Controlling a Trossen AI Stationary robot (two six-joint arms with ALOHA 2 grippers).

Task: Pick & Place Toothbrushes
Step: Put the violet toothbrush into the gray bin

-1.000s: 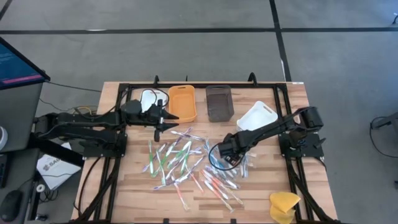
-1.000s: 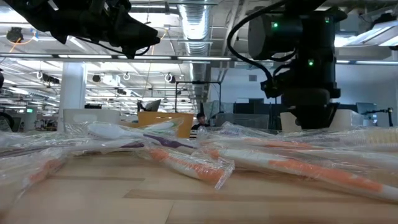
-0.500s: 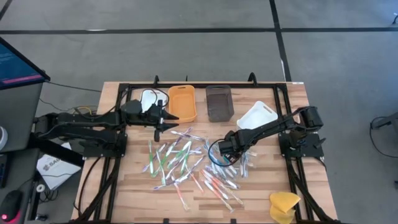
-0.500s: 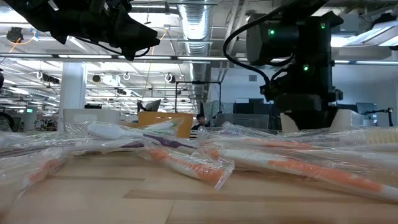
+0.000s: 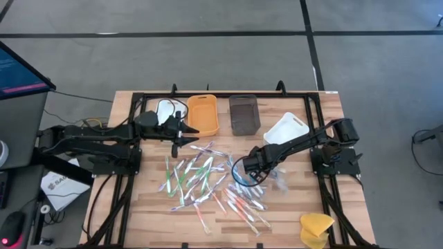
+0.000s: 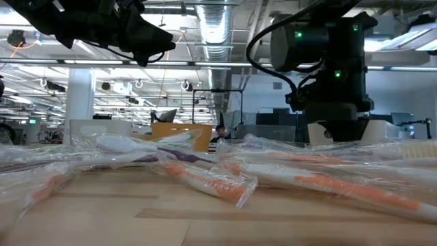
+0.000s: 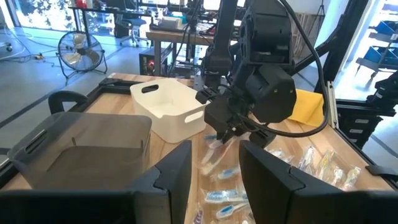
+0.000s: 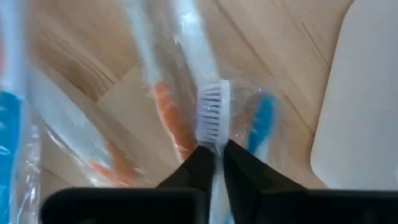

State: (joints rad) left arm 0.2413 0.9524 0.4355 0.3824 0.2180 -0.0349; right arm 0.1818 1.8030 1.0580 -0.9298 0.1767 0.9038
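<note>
A: Where is the right gripper [image 5: 255, 168]?

B: Low over the right part of the toothbrushes [image 5: 208, 176], which lie wrapped and scattered across the middle of the tabletop [image 5: 149, 214]. In its wrist view its two dark fingers [image 8: 200, 163] are pinched on one wrapped toothbrush [image 8: 211, 118], white bristles showing just beyond the tips.

A: So it holds that one?

B: Yes, the jaws are narrow and closed on it. Orange and blue handles lie on the wood around it, and the white tray [image 8: 364, 93] is just beside.

A: And the left gripper [image 5: 185, 131]?

B: It hangs above the tabletop's far-left part, just beside the orange tray [image 5: 203, 114], its fingers [image 7: 177, 171] partly apart with nothing between them.

A: What stands along the far edge?

B: The orange tray, then the brown tray [image 5: 243, 113], and the white tray toward the right edge, tilted. A yellow lump [image 5: 315, 228] sits at the near right corner
</note>
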